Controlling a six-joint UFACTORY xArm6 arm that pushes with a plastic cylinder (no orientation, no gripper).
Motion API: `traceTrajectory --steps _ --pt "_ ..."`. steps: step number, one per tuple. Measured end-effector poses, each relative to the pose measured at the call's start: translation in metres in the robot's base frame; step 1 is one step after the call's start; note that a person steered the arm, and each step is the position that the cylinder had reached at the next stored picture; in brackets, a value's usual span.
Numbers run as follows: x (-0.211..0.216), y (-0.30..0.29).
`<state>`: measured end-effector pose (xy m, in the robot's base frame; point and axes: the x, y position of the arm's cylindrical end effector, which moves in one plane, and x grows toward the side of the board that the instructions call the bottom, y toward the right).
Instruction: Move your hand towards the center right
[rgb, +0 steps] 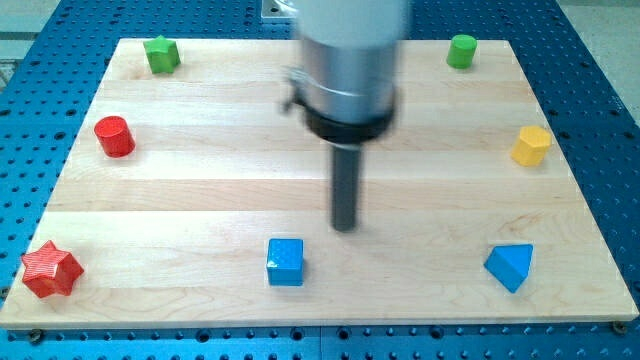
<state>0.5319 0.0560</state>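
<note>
a dark rod hangs from a blurred grey cylindrical arm housing (348, 60) over a pale wooden tabletop (200, 190), which sits on a blue perforated base (30, 110). my tip (345, 227) rests near the middle of the board, slightly toward the view's bottom, touching no block. the arm ends in this plain rod and carries no fingers, so there is nothing to open or close.

seven blocks ring the board's edges. the blue cube (285, 261) lies nearest, below my tip and toward the view's left, with a clear gap between them. a blue triangular block (510, 266) sits at the bottom right. the yellow block (531, 146), seemingly hexagonal, stands at the right edge, above my tip's level and well apart from it; the centre-right area lies between it and my tip. a green cylinder (461, 50) occupies the top right corner and a green star-like block (161, 54) the top left. a red cylinder (114, 136) stands at the left edge, and a red star (50, 270) sits in the bottom left corner.
</note>
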Motion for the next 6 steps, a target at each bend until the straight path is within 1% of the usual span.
traceTrajectory --steps 1,2,4,5,6 --pt "0.031 0.048" --pt "0.04 0.05" --pt "0.034 0.069" --pt "0.036 0.064" --pt "-0.013 0.064"
